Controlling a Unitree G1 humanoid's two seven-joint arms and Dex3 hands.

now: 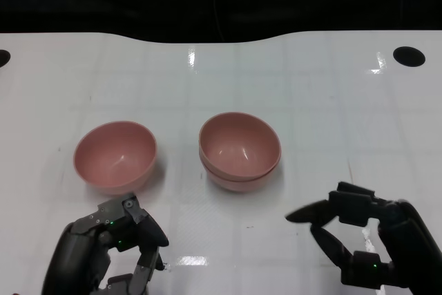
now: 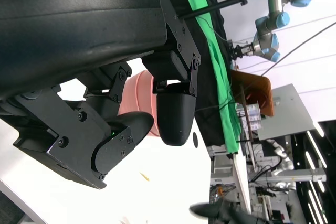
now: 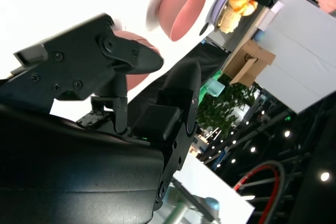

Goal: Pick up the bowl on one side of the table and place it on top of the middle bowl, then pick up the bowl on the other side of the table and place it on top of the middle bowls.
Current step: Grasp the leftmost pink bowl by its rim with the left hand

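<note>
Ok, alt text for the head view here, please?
Two pink bowls stacked at the middle of a white table, a single pink bowl to their left. The left hand and right hand, both black, hover empty at the near edge.

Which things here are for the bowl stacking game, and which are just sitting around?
For the job:
- single pink bowl on the robot's left side
- middle stack of pink bowls, already two high
- left hand, holding nothing
- right hand, holding nothing

Just there:
- white table
- black hole in the table's far corner
</note>
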